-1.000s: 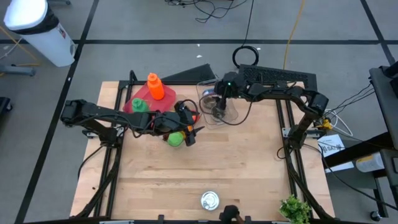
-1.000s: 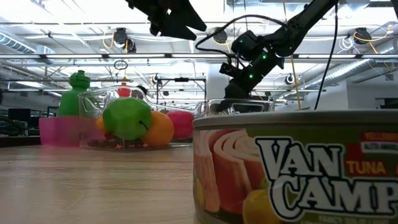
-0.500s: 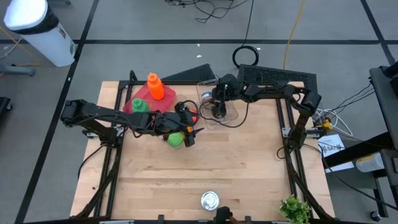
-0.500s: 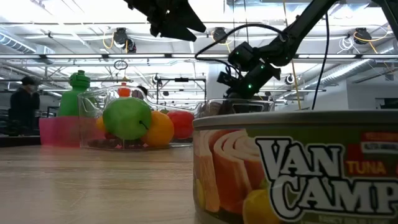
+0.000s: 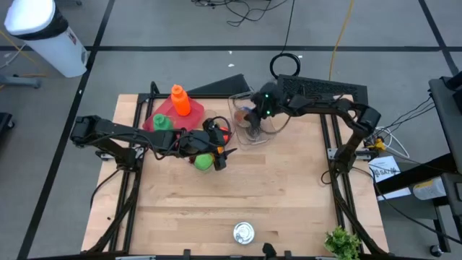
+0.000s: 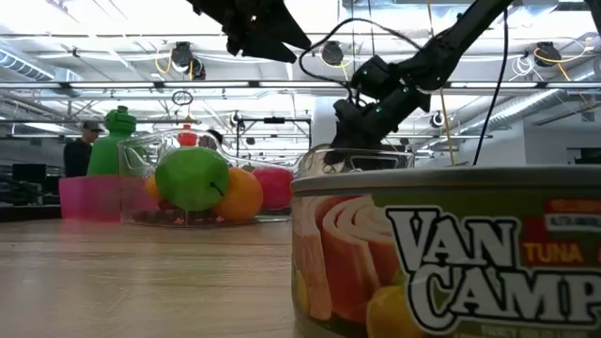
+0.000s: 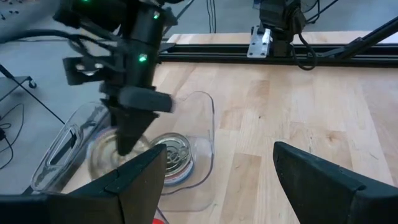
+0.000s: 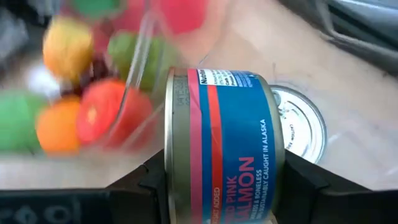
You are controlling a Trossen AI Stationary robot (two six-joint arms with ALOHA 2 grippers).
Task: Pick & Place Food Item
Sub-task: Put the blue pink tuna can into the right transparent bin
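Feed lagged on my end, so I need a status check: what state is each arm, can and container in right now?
right gripper: shut on salmon can, over clear container
second can: upright inside that container
left gripper: open, empty, above green apple
tuna can: upright, untouched, near table edge

Your salmon can is blue with a red band; green apple, orange bottle, pink tray

- Near tuna can: label reads "VAN CAMP", "TUNA".
- Blue salmon can: label reads "PINK SALMON", "BONELESS", "CAUGHT IN ALASKA".
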